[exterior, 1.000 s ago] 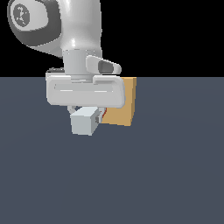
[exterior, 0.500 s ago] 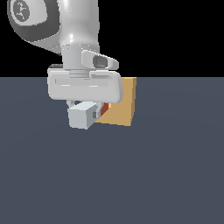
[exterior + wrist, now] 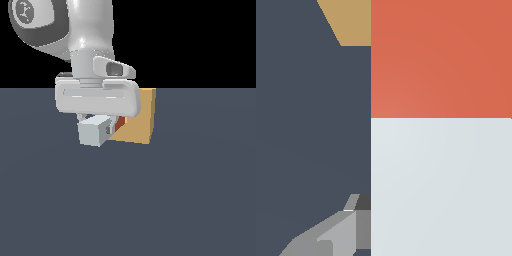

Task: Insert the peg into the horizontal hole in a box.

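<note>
One square-section peg [image 3: 96, 131], pale grey with an orange-red end, sat gripped in the fingers [image 3: 105, 129]. Its red end met one flat tan box [image 3: 139, 120] on the dark surface [image 3: 190, 190]; the hole was hidden.

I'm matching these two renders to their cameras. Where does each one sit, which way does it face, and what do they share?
Exterior view: off the arm, level with the scene, facing the gripper, which holds the peg before the box; the arm's wrist and hand show.
Wrist view: on the wrist, looking along the peg toward the box; only a grey finger shows.
Shared: the peg and the box.
</note>
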